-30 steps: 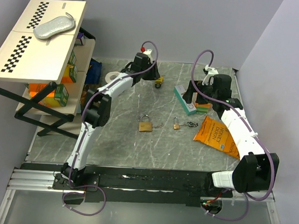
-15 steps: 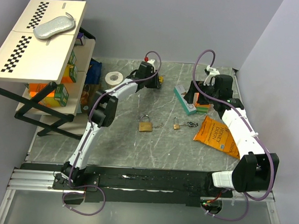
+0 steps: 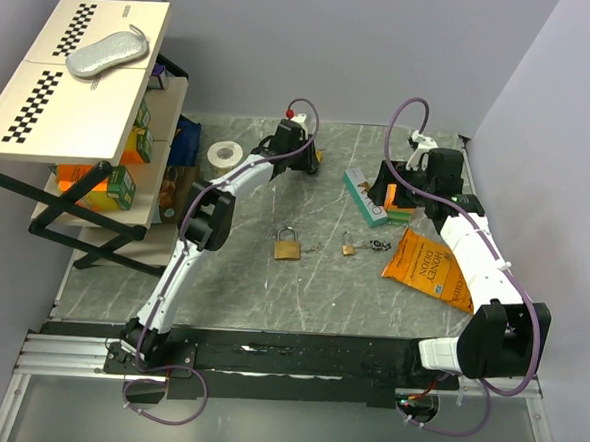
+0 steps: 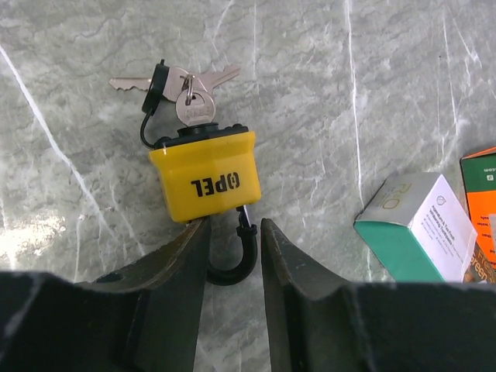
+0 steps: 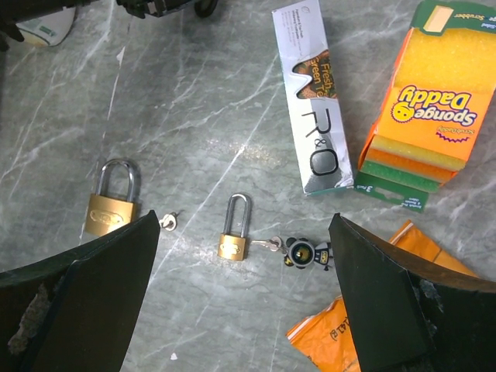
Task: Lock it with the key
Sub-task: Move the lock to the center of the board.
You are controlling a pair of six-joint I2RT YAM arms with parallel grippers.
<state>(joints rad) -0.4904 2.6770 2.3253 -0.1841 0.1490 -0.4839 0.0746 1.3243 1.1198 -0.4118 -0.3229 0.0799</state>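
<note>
A yellow padlock point(image 4: 203, 182) with a black shackle point(image 4: 232, 271) lies at the back of the table, with a bunch of keys point(image 4: 186, 85) in its keyhole end. My left gripper point(image 4: 234, 226) is closed to a narrow gap on that shackle; it shows in the top view point(image 3: 301, 159) too. A small brass padlock point(image 5: 233, 242) lies mid-table with a key point(image 5: 267, 245) on a round charm point(image 5: 304, 252) beside it. A larger brass padlock point(image 5: 112, 209) lies to its left with a small key point(image 5: 167, 222). My right gripper point(image 5: 244, 225) hovers wide open and empty above the small padlock.
A green and white box point(image 3: 365, 197) and an orange sponge pack point(image 5: 422, 108) lie at the back right. An orange bag point(image 3: 427, 269) lies on the right. A tape roll point(image 3: 220, 153) and a shelf rack point(image 3: 81, 118) stand at the left.
My left arm has moved down onto the yellow padlock, then held there. My right gripper has drifted slightly to the right.
</note>
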